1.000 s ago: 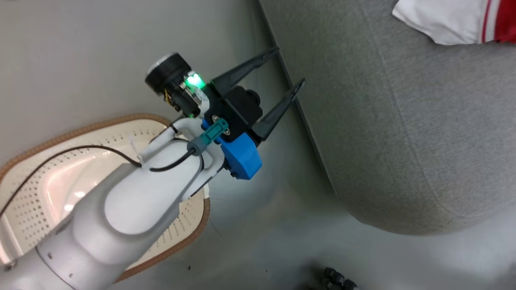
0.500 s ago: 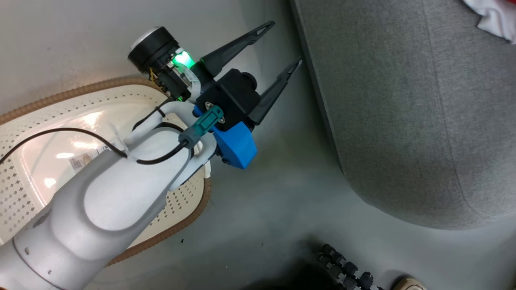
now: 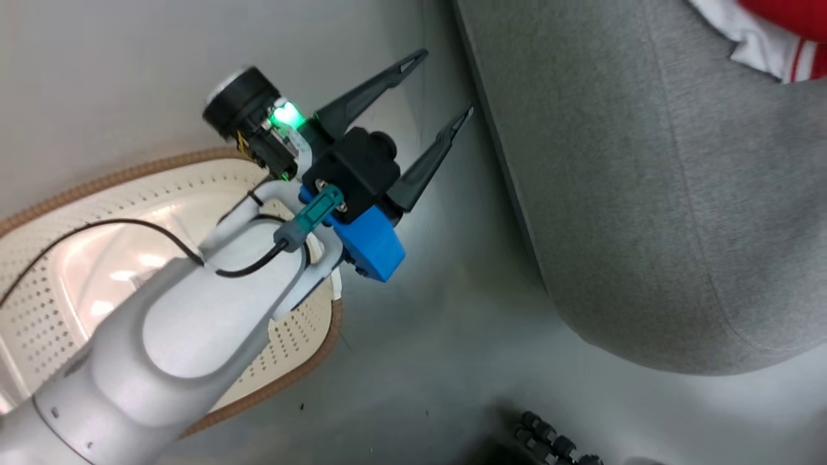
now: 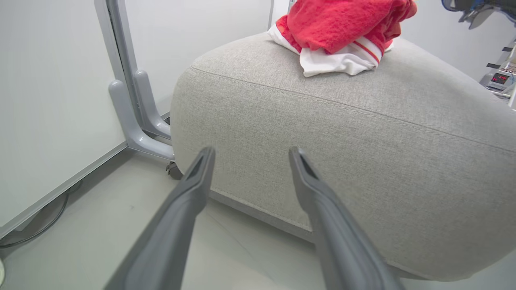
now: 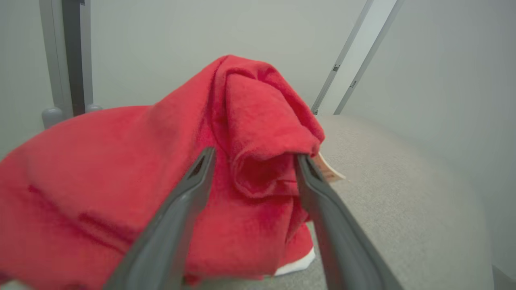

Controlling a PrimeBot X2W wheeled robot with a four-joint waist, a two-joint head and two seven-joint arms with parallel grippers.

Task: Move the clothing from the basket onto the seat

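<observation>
— Right wrist view: where's the bright red soft fabric clothing [image 5: 121, 181]?
— Heaped on the light-grey upholstered seat [image 5: 403, 193]. Right gripper [image 5: 256, 154] jaws released, straddling one fold.
— Left gripper [image 3: 443, 82]?
— Spread wide, empty, near the cream perforated plastic basket [image 3: 39, 310].

One basket [image 3: 294, 339], one seat [image 3: 646, 194]

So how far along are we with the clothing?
Done: red clothing lies heaped on the seat. In hand: the right gripper is open astride a fold of it; the left gripper is open and empty above the floor. Left: what shows of the basket looks bare, but the left arm hides some; check there.
</observation>
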